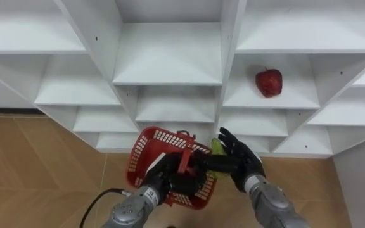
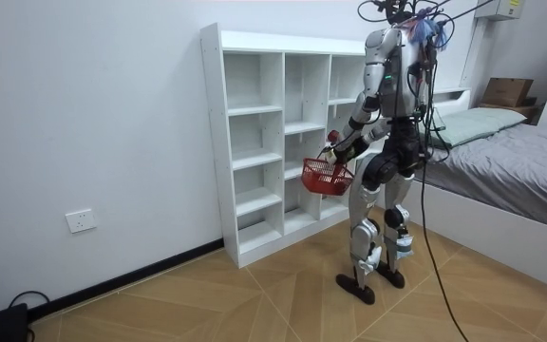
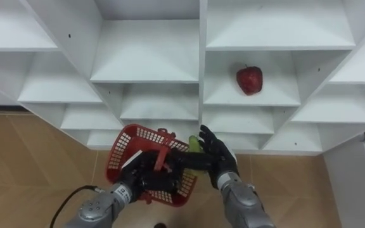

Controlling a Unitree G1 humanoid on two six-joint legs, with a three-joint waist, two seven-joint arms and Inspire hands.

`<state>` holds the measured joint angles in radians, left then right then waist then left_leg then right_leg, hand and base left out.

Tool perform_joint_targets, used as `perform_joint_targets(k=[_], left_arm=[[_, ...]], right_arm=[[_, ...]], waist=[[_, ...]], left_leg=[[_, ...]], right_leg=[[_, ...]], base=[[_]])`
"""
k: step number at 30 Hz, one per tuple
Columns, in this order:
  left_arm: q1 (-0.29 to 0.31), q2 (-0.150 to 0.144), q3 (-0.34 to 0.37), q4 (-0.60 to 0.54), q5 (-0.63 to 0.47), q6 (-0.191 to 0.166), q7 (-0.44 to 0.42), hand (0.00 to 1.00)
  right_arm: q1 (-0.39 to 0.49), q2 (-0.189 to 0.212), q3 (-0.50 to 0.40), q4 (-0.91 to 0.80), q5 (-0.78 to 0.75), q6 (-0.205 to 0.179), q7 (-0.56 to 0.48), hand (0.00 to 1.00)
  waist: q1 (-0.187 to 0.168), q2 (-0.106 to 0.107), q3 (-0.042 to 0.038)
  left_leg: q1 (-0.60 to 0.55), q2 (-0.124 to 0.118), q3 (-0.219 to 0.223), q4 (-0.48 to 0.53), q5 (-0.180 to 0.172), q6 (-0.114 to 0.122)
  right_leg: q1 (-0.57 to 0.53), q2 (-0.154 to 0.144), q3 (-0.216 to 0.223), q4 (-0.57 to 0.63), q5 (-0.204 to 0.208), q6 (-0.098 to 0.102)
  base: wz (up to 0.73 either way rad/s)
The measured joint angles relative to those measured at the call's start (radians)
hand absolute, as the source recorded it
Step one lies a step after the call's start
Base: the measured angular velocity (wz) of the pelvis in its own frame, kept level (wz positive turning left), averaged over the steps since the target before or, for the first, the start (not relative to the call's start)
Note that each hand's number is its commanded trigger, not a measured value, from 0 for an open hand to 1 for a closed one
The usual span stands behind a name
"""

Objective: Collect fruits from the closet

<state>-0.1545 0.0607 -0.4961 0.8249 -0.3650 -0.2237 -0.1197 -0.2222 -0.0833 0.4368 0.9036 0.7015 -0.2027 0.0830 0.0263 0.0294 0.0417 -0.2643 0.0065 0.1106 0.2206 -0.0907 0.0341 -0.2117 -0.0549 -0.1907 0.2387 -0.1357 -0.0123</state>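
A red plastic basket (image 1: 146,140) hangs in front of me, low before the white closet (image 1: 168,60). My left hand (image 1: 162,175) is curled round its red handle (image 1: 184,158). My right hand (image 1: 239,158) is at the basket's right rim with fingers spread and fairly straight. A yellow-green fruit (image 1: 217,146) peeks out just behind those fingers, at the basket's edge. A red apple (image 1: 268,82) sits on a shelf up and to the right, apart from both hands. In the room view I stand upright facing the closet with the basket (image 2: 326,178) at waist height.
The closet's other open compartments (image 1: 62,95) are bare white shelves. Wooden floor (image 1: 30,164) lies below. A bed (image 2: 511,152) stands behind me at the room view's right.
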Motion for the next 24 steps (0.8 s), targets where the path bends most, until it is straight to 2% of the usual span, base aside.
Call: perform_joint_targets(k=[3,5,11,17,24], left_arm=[[0.001,0.0,-0.001,0.0,-0.049,0.004,0.0,1.0],[0.001,0.0,-0.001,0.0,-0.093,0.02,0.001,1.0],[0.001,-0.001,0.001,-0.024,-0.153,0.042,0.001,1.0],[0.0,-0.005,0.004,-0.041,-0.156,0.047,0.001,1.0],[0.0,-0.004,0.004,-0.041,-0.156,0.052,0.001,1.0]], right_arm=[[0.0,0.0,0.002,0.021,0.09,0.013,0.037,0.0],[0.001,-0.001,0.004,0.032,0.164,0.035,0.062,0.0],[0.007,-0.002,0.003,0.032,0.221,0.05,0.105,0.0],[0.009,0.001,0.016,0.032,0.304,0.052,0.164,0.0],[0.009,0.002,0.022,0.032,0.313,0.067,0.193,0.0]], waist=[[0.0,0.0,0.0],[-0.001,0.0,-0.0001],[-0.002,0.001,-0.0008],[-0.011,0.0,-0.0011],[-0.02,0.0,-0.0023]], left_leg=[[0.009,-0.001,0.0,-0.002,0.0,0.0],[0.015,-0.001,0.0,-0.006,0.0,0.0],[0.013,-0.002,0.0,-0.004,0.0,0.0],[0.013,-0.003,0.0,-0.003,0.0,0.0],[0.013,-0.003,0.0,-0.002,0.0,0.0]], right_leg=[[0.008,-0.001,-0.001,0.0,-0.001,0.001],[0.013,0.0,-0.002,-0.002,-0.001,0.001],[0.013,0.003,-0.003,-0.002,0.0,0.001],[0.013,0.003,-0.004,-0.003,0.0,0.0],[0.013,0.003,-0.004,-0.003,0.0,0.0]], base=[[0.0],[0.0],[0.0],[0.0],[0.0]])
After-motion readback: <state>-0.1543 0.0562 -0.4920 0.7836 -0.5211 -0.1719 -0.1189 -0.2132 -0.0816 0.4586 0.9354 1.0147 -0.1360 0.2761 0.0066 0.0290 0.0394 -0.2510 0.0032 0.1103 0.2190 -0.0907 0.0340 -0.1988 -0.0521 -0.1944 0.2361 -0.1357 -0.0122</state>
